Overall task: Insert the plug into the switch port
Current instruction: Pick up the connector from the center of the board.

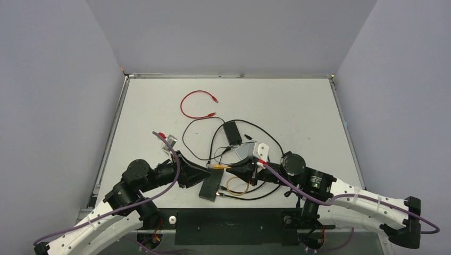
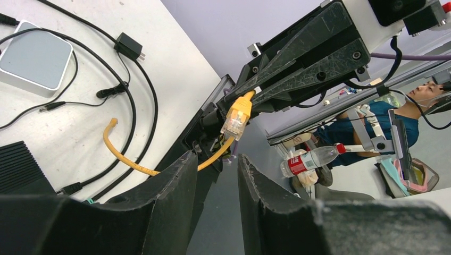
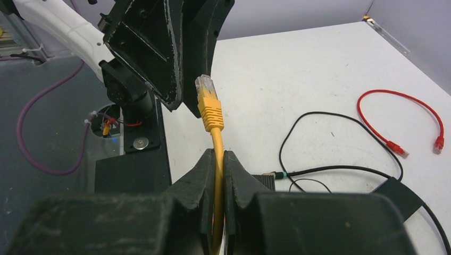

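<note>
Right hand: your right hand (image 3: 219, 159) is clamped tight on the yellow cable (image 3: 216, 143), just behind the plug. Its two fingers press the cord from both sides.
Plug: the plug (image 3: 208, 101) sticks out past those fingertips with its clear tip leading. It is held up off the surface (image 1: 298, 111) and is seated in nothing.
Left hand: your left hand (image 2: 217, 159) faces the plug with a narrow gap between its fingers. Nothing lies in that gap, and the plug sits just ahead of the fingertips.
Switch: the flat black box (image 1: 210, 185) lies on the surface near the front edge, between the two arms. In the top view it is just under the spot where the two hands meet.
Switch port: you cannot pick out the row of sockets in any view. The left wrist view catches only a ribbed corner of the box.
Cable slack: the rest of the yellow cable hangs in a loop from your right hand, on the right arm's side.
Grey pad: the grey pad (image 1: 245, 151) sits just beyond the right hand, with black leads (image 1: 199, 123) strung around it.
Adapter brick: the adapter brick (image 1: 232, 132) lies farther back, near the middle.
Red cable: the red cable (image 1: 187, 106) lies in an open curl toward the back, just left of the middle, well apart from both hands.
</note>
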